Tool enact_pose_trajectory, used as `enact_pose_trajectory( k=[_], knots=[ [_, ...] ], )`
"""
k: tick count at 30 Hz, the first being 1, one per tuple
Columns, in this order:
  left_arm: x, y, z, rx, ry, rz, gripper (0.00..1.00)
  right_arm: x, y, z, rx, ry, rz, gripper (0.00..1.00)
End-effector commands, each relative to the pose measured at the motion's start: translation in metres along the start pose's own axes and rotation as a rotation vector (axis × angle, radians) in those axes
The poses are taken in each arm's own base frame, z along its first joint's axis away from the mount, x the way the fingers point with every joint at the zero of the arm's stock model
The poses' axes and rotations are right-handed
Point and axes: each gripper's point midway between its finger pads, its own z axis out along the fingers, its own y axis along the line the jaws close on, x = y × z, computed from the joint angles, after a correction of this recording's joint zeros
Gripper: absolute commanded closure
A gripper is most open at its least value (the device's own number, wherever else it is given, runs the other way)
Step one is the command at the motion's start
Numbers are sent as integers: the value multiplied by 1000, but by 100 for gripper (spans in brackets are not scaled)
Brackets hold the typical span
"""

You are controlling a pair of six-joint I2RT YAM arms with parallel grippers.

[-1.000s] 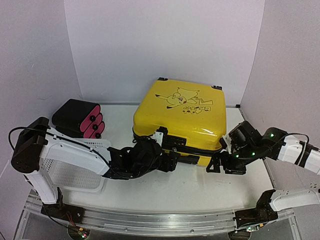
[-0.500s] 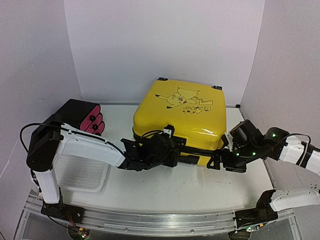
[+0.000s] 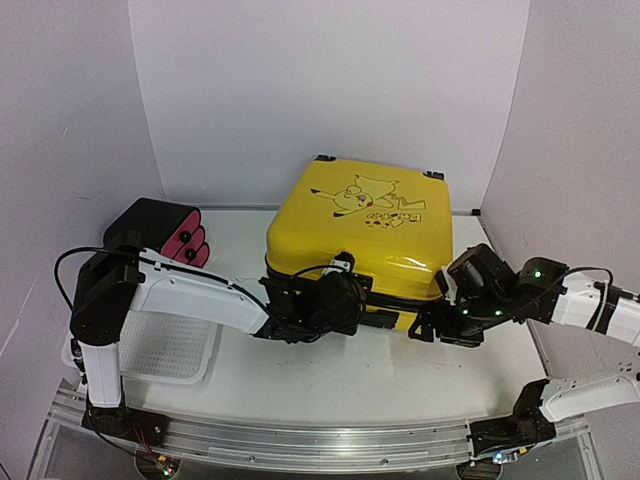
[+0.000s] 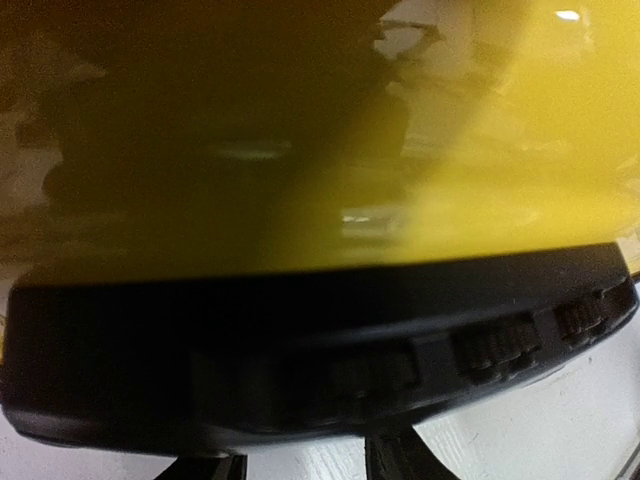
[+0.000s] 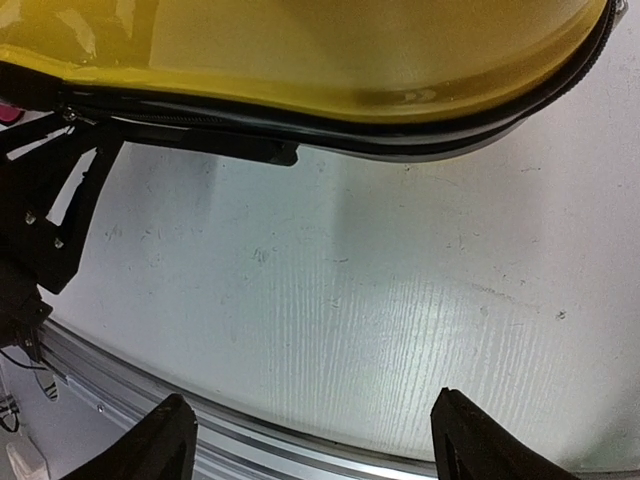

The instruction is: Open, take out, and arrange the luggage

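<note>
fingers on your right (image 5: 160, 445) sit apart; left fingers (image 4: 395, 465), apart too. luggage (image 3: 365, 225) still shut, nothing out.

Looks down and forward from above and behind the two arm bases (image 3: 105, 410), well back, taking in the whole white table (image 3: 380, 385) and the large yellow hard-shell suitcase with black zipper band (image 3: 360, 215). Sits on the left wrist so close to the suitcase's front wall, just ahead of the left gripper (image 3: 345, 300), that blurred yellow shell and band fill most of the picture. Rides farther back on the right wrist, facing past its own black fingertips (image 5: 150, 445) over bare table to the same front edge, sharing that band with the left wrist view and catching the left gripper off to its left.
</note>
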Motion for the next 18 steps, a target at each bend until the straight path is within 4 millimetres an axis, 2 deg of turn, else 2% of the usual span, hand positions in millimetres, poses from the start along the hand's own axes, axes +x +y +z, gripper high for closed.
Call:
enact_pose_trajectory(
  k=[1, 8, 11, 13, 18],
  knots=[
    [-33, 6, 0, -51, -90, -21, 61, -19, 13, -4, -9, -96, 32, 22],
    [-31, 2, -1, 36, -94, -27, 77, -27, 15, 13, -33, -176, 152, 37],
    [-33, -1, -5, 94, -123, -34, 87, -34, 20, 24, -48, -206, 209, 47],
    [-34, -1, -7, 115, -131, -29, 91, -41, 25, 30, -59, -229, 230, 50],
    [-31, 1, -14, 155, -137, 2, 99, -56, 39, 39, -75, -287, 261, 65]
  ],
)
